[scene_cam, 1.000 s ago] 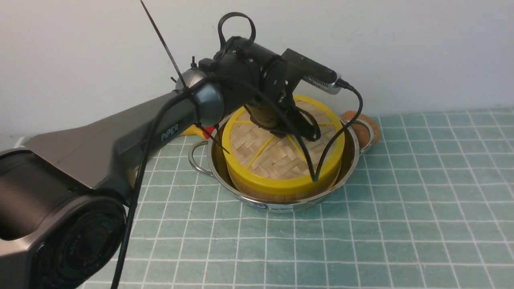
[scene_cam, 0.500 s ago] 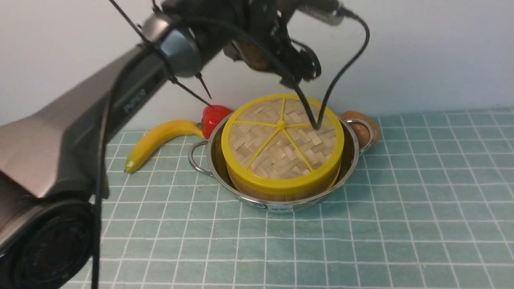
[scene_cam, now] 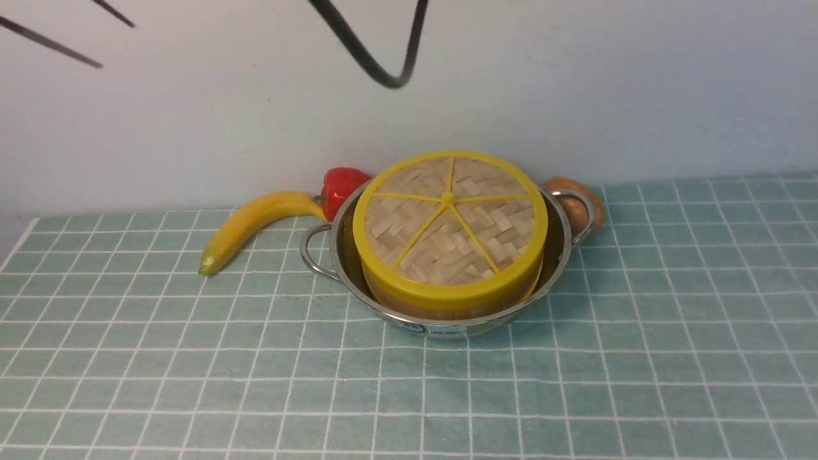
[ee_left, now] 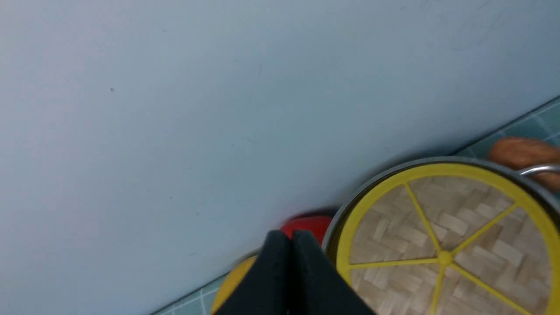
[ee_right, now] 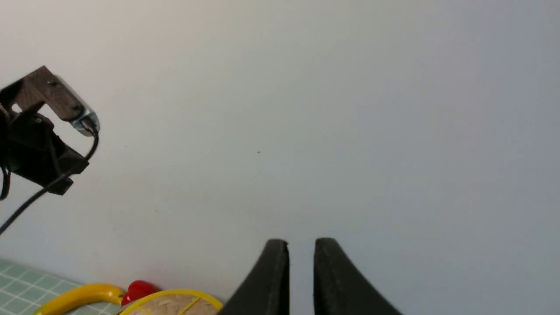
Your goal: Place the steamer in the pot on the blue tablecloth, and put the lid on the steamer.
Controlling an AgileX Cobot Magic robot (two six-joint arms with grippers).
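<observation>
The shiny steel pot [scene_cam: 447, 329] stands on the blue tablecloth [scene_cam: 575, 383]. The bamboo steamer [scene_cam: 441, 310] sits inside it, only a strip of its wooden wall showing. The woven lid [scene_cam: 447, 217] with yellow rim and spokes lies flat on top of the steamer. Neither gripper shows in the front view; only a black cable loop [scene_cam: 383, 70] hangs at the top. In the left wrist view my left gripper [ee_left: 291, 234] is shut and empty, raised above and beside the lid [ee_left: 442, 258]. My right gripper [ee_right: 301, 243] is high up facing the wall, a narrow empty gap between its fingers.
A banana [scene_cam: 255, 220] and a red pepper [scene_cam: 339, 182] lie behind the pot on the left. A brown rounded item [scene_cam: 578, 201] sits behind its right handle. The wall [scene_cam: 575, 96] stands close behind them. My left arm's wrist [ee_right: 39, 144] hangs in the air.
My left arm has lifted off the lid and risen out of the front view, leaving the lid on the steamer. Its fingers now stand together.
</observation>
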